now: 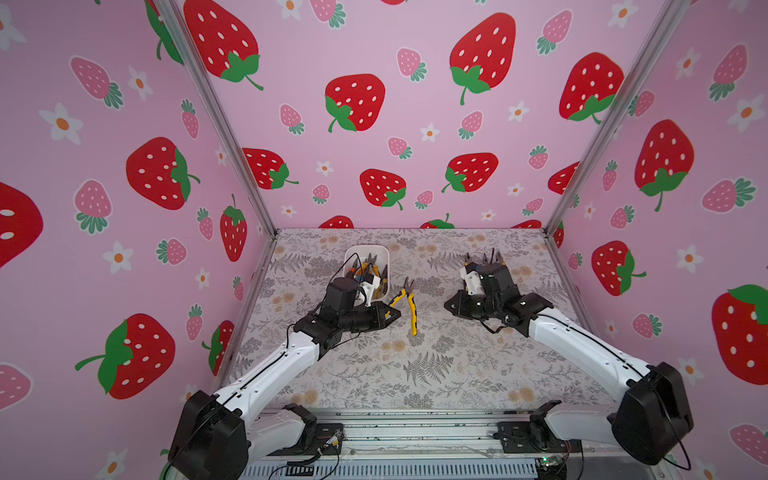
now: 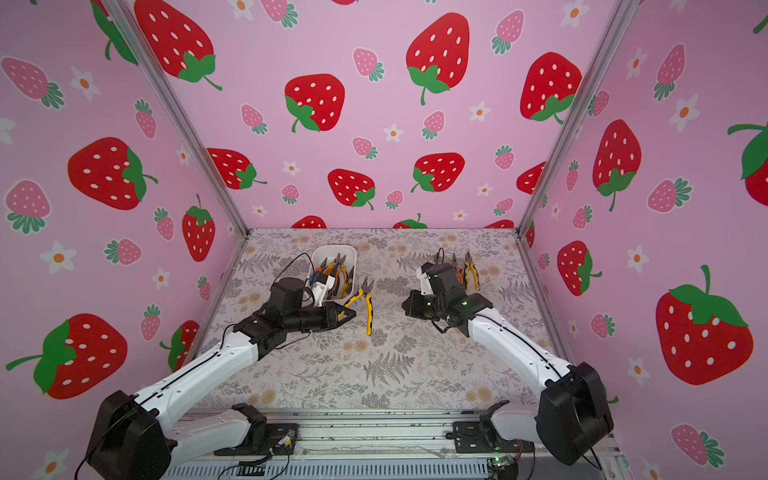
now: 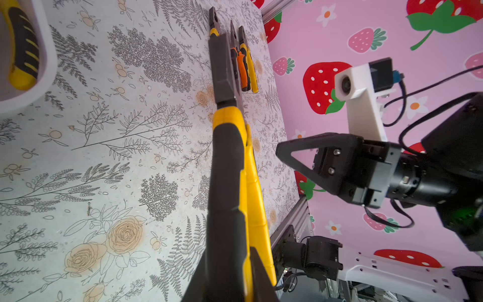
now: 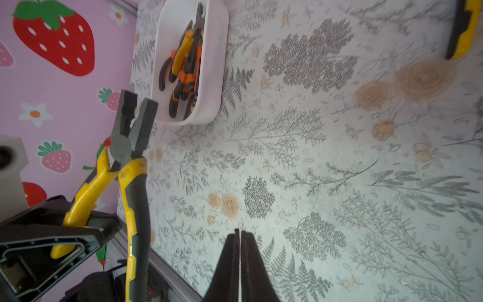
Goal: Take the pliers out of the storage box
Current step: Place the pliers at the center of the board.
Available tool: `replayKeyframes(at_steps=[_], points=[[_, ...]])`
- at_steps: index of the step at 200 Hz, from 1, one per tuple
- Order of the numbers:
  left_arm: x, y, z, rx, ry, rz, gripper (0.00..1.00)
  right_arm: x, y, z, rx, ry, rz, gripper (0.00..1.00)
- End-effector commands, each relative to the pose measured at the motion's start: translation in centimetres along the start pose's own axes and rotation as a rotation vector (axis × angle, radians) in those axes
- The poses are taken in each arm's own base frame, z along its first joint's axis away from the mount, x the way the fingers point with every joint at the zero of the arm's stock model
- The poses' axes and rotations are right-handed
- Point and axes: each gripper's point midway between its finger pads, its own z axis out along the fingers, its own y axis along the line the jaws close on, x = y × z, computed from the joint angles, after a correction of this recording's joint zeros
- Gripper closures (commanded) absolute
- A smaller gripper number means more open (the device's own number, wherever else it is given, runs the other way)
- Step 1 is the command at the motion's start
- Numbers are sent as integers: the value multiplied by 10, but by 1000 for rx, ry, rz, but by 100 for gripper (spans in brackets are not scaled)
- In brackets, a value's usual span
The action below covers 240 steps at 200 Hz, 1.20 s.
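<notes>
The white storage box (image 1: pixel 381 254) (image 2: pixel 352 254) (image 4: pixel 215 57) stands at the back left of the table, with several orange-and-black pliers (image 4: pixel 183 65) (image 2: pixel 337 272) in it. My left gripper (image 1: pixel 394 311) (image 2: pixel 350 311) (image 3: pixel 232 257) (image 4: pixel 78 230) is shut on one handle of yellow-and-black pliers (image 1: pixel 409 301) (image 2: pixel 368 300) (image 3: pixel 230 157) (image 4: pixel 130 146), just right of the box. Their other handle hangs apart and their dark jaws point to the back wall. My right gripper (image 1: pixel 446 306) (image 2: pixel 404 306) (image 4: pixel 240 232) (image 3: pixel 281 152) is shut on nothing, over the table right of those pliers.
Three more pliers (image 1: pixel 494 259) (image 2: pixel 468 272) (image 3: pixel 244 65) lie side by side on the table at the back right, behind my right wrist. Pink strawberry walls close in the left, back and right sides. The floral table top (image 1: pixel 415 365) runs to a metal rail at the front.
</notes>
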Motion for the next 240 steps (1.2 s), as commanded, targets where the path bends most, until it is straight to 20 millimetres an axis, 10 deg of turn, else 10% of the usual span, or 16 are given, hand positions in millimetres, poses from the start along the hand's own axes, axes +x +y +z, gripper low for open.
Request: replayKeyframes(at_steps=[1,59,133,240], points=[[-27,-29,-7,58,-132,146,100,8,25,1,-26,64,-11,91],[-27,-36,-2,73,-138,158,100,30,63,41,-77,171,-36,91],[-17,-37,10,180,-214,155,100,21,96,43,-113,172,-70,91],[-21,-43,4,236,-317,169,100,-39,51,5,94,-17,-44,83]])
